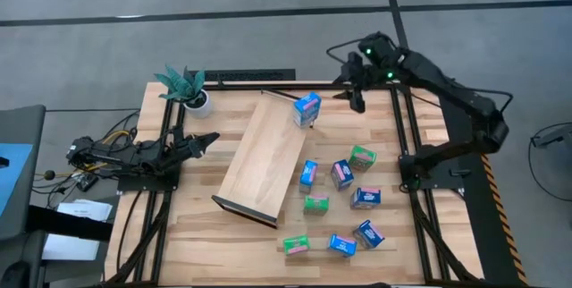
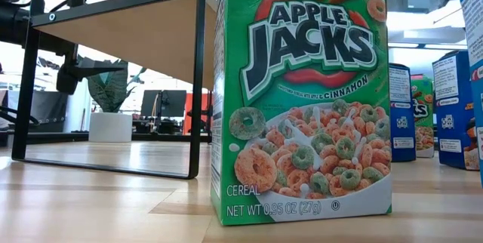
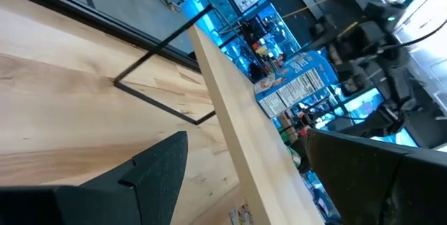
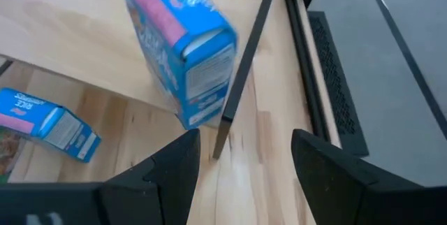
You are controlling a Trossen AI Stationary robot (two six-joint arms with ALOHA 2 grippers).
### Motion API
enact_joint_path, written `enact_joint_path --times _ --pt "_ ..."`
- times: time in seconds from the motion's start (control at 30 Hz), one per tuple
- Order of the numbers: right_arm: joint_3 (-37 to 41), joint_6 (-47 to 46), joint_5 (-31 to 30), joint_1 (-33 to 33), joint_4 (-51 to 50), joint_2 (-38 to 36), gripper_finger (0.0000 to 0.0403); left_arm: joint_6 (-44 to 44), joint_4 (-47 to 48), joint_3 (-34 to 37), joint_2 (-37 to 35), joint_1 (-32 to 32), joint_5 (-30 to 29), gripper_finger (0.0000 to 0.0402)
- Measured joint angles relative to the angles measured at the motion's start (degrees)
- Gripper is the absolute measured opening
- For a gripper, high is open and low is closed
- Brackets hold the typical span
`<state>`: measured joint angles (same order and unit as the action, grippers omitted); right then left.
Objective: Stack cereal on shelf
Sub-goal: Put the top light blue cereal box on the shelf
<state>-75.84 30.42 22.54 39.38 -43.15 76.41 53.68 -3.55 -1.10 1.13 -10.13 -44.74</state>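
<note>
one blue cereal carton point(image 1: 307, 109) stands at the far end of the shelf point(image 1: 265, 157); the right gripper point(image 1: 357, 94), fingers spread and empty, hovers just beside it. eight cartons point(image 1: 342, 207) remain on the table, apparently unstacked. the left gripper point(image 1: 204, 140) waits, spread.

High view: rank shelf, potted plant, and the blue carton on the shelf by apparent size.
1. The shelf, by far the largest.
2. The potted plant.
3. The blue carton at the shelf's far end. It looks clearly smaller than the plant.
The right gripper, open, hangs beside that carton.
</note>
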Motion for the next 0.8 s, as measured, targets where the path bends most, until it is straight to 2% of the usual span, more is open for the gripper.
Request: enact_joint_path --times 0.1,0.3,0.8 --pt "2.58 0.0 0.1 -0.54 2.76 0.82 0.025 0.04 -0.34 0.0 0.0 0.0 0.55 0.028" --pt "2.72 -0.18 0.34 -1.56 5.9 4.09 0.025 0.07 -2.84 0.0 0.0 -0.01 0.57 0.028" --pt "2.74 -0.73 0.14 -10.05 14.74 7.43 0.025 -0.97 -3.54 0.0 0.0 -0.01 0.57 0.028"
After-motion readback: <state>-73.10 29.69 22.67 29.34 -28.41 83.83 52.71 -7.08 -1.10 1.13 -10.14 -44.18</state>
